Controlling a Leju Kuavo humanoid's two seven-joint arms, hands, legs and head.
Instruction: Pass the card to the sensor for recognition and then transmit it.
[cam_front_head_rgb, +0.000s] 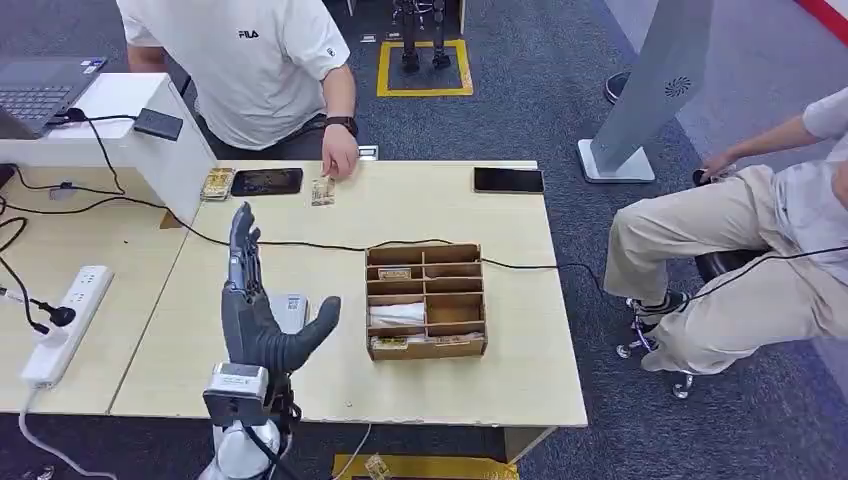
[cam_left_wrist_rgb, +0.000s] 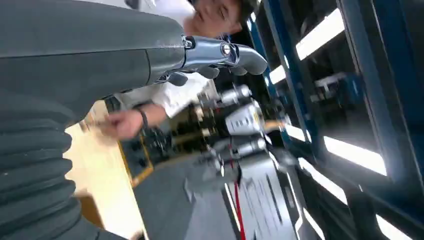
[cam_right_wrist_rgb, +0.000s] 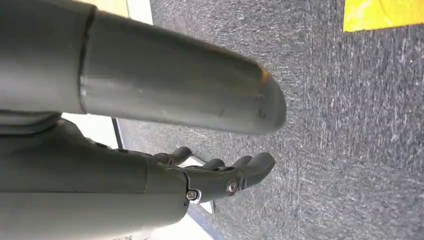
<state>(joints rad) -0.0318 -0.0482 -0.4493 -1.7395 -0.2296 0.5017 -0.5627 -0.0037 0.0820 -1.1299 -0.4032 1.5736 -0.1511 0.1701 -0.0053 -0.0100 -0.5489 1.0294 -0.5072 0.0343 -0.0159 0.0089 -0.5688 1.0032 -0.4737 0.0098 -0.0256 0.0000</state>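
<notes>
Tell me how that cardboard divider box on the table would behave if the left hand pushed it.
The cardboard box looks light, so the left hand would probably slide it easily across the smooth table. Being low and wide, it seems unlikely to tip. Its thin walls may flex.

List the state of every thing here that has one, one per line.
left hand: raised above the table, fingers spread, holding nothing
right hand: hanging over the carpet, fingers open, holding nothing
card: flat on the table's far edge, under a person's hand
cardboard organizer: upright, some compartments filled
two phones: lying flat, screens dark
laptop: open
power strip: one plug in
</notes>
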